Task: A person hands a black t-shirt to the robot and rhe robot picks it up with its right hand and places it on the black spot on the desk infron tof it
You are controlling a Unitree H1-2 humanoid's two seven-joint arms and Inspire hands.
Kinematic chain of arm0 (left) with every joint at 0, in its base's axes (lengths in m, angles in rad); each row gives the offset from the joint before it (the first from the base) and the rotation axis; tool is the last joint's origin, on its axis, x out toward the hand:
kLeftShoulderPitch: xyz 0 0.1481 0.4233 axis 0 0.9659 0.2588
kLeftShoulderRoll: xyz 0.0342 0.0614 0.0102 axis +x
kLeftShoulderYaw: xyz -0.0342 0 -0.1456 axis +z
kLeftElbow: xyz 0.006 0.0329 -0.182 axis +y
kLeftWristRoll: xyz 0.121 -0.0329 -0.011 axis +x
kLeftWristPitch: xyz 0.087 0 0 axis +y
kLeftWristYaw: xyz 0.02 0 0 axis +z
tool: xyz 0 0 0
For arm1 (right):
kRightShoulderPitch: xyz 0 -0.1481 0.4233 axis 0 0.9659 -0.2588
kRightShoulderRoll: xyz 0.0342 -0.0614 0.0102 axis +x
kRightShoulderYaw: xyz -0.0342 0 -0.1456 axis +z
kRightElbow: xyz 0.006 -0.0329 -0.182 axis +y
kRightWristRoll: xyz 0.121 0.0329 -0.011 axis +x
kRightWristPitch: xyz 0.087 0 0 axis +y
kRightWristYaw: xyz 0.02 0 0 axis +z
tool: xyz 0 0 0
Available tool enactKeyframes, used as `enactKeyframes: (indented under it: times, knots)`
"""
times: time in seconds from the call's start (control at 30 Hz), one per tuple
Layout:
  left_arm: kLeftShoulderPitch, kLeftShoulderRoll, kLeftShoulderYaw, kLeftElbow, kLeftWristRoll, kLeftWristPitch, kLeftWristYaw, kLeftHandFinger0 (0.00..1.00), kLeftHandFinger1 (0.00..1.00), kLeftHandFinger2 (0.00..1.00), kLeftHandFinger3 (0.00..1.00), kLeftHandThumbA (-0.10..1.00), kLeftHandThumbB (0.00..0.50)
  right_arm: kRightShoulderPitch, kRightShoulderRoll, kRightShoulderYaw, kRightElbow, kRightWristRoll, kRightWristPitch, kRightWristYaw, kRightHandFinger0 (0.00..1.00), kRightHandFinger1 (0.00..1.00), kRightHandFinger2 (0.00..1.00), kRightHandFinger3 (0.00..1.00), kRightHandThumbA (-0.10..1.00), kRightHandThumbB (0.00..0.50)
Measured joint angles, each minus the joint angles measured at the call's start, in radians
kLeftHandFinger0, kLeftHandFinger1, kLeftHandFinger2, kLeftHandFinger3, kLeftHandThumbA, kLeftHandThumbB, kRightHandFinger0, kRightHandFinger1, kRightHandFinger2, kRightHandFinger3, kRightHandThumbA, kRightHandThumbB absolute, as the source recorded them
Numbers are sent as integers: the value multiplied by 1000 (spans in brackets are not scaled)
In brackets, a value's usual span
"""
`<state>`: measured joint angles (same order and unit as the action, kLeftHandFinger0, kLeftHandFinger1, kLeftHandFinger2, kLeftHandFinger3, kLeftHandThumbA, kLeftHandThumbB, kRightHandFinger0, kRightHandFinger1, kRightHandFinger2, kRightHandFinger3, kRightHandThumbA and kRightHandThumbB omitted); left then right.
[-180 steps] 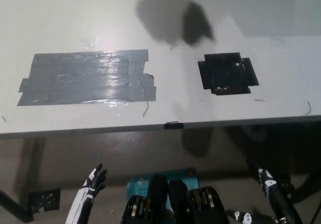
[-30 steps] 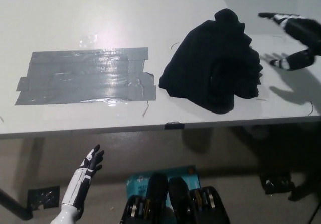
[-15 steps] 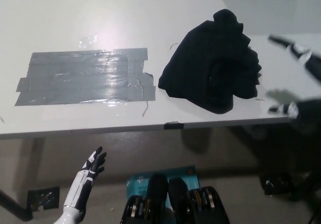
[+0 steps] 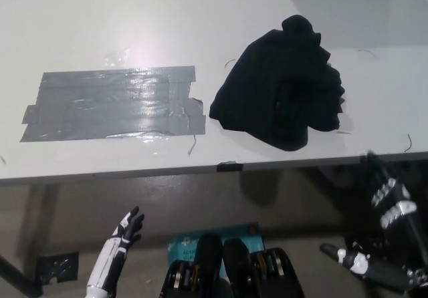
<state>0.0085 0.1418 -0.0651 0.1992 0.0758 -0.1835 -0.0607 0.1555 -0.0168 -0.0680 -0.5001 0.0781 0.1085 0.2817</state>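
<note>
The black t-shirt (image 4: 284,84) lies bunched in a heap on the white desk (image 4: 134,17), right of centre, over the place of the black spot, which is hidden beneath it. My black right hand (image 4: 388,234) is raised at the lower right, fingers spread, holding nothing. My white left hand (image 4: 124,234) rests low at the lower left, under the desk edge, fingers apart and empty.
A large patch of grey tape (image 4: 114,104) is stuck on the desk's left half. A small black tab (image 4: 226,166) sits on the front edge. A teal box (image 4: 184,241) lies on the floor below.
My right hand has risen from beside the t-shirt. The t-shirt stays where it lies. The left hand has barely moved.
</note>
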Motion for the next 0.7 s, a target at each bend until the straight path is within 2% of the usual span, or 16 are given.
enactKeyframes:
  times: [0.17,0.37,0.43,0.6,0.7]
  knots:
    - [7,-10,-3,0,3,-10,1,1000,1000,1000,1000,1000,500,14,11,5,130,16,-30,-8,1000,1000,1000,1000,1000,207]
    - [-28,-31,-6,4,11,-15,1,1000,1000,1000,1000,1000,500,-31,-25,7,210,9,-54,-11,1000,1000,1000,1000,1000,238]
    - [-50,-31,-5,4,11,-15,1,1000,1000,1000,1000,1000,500,-55,-34,7,225,6,-57,-14,1000,1000,1000,1000,1000,189]
    - [-111,-30,3,3,12,-15,0,1000,1000,1000,1000,1000,492,-114,-60,23,238,-9,-58,-22,1000,1000,1000,1000,1000,142]
    - [-119,-27,3,3,14,-15,0,1000,1000,1000,1000,1000,477,-121,-64,34,242,-19,-58,-28,1000,1000,1000,1000,1000,133]
